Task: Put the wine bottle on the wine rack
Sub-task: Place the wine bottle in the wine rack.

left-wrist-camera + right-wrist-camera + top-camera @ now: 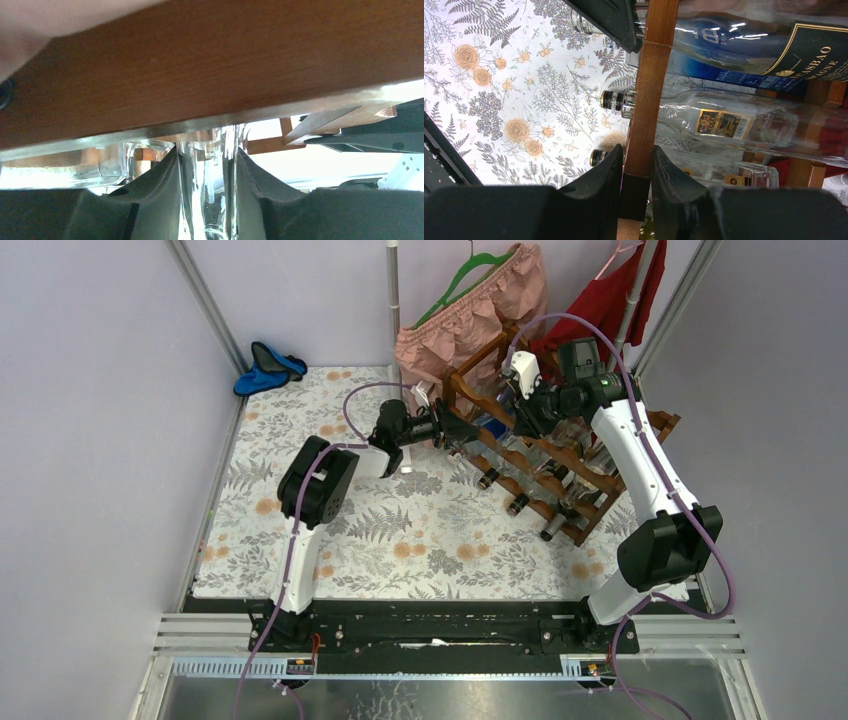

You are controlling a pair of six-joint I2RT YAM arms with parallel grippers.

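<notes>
Left gripper (207, 152) pinches the neck of the clear bottle (209, 210), jaws narrow, just under a rail of the rack (200, 65) at the table's (300, 540) far right. Right gripper (636, 152) clamps a rack post; other bottles (724, 122) lie inside.

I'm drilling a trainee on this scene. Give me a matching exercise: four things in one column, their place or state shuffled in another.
1 left gripper
2 right gripper
3 blue slippers
4 pink garment

A shut on a post of the wine rack
B far-left corner
C shut on the neck of a clear glass bottle
D on a green hanger behind the rack

Pairs: 1-C, 2-A, 3-B, 4-D
</notes>
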